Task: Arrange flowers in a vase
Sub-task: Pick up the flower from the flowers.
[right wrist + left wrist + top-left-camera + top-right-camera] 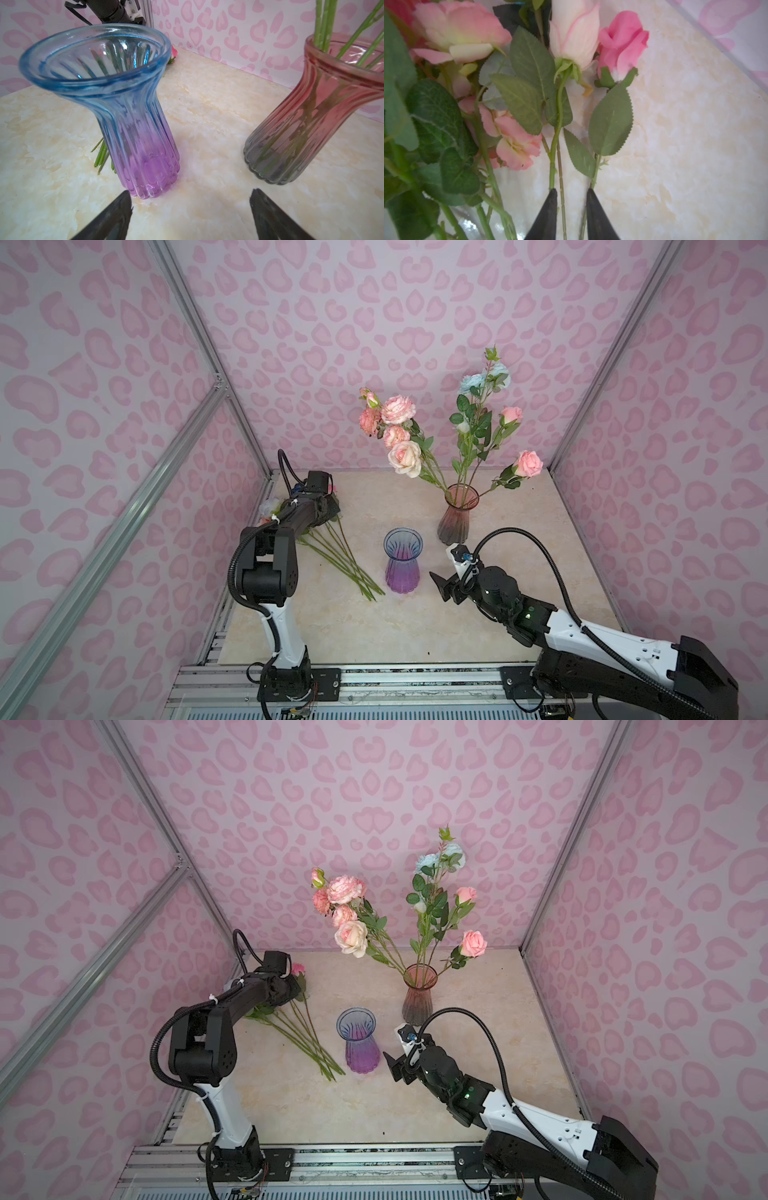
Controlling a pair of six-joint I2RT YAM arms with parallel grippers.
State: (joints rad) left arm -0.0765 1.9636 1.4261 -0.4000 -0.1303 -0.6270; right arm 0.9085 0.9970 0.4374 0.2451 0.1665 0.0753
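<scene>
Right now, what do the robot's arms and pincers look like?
Left arm and right arm: black joints, white shells, ribbed black cables. Right shows green lights. Left pincer and right pincer: two dark pointed fingers each.

loose flowers: flat, perhaps six | purple vase: empty | red vase: filled

**Around the work: stone-look top, pink-printed booth**

We see a cream, marble-patterned tabletop as the glossy floor of the booth, with a small dark speck near its front edge. At the back and on both sides stand pale panels printed with pink heart-like blotches. Along their seams run silver aluminium frame bars: one slants across the left panel, and another climbs the right rear corner. A slotted aluminium rail lies along the front. In the left wrist view we find the tabletop meeting a printed panel.
</scene>
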